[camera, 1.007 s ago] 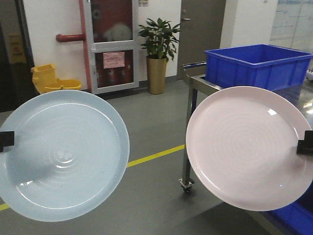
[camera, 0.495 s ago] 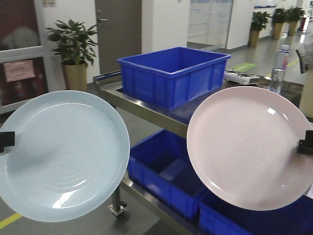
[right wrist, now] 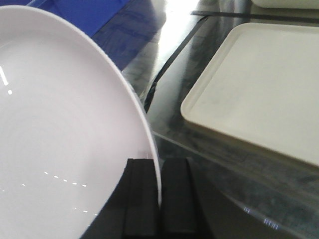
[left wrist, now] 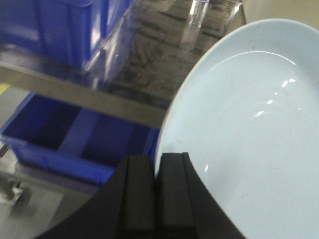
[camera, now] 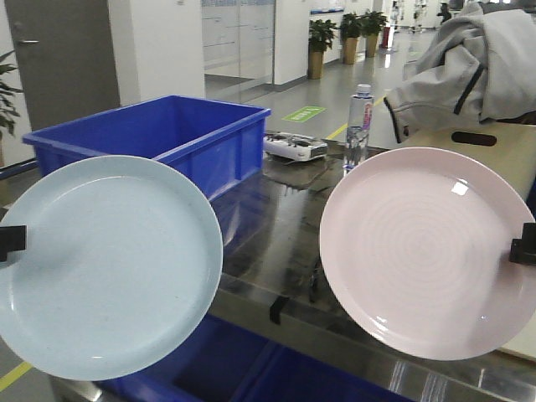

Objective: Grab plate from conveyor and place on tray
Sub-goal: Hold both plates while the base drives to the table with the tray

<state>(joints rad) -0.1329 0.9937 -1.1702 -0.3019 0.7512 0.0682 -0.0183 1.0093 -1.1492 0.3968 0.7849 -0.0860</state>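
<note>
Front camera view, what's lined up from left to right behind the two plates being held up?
blue crate → white device → water bottle → grey jacket

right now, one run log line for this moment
left jaws: shut on pale blue round plate | right jaws: shut on pale pink round plate | cream rectangular plastic tray: visible part bare
</note>
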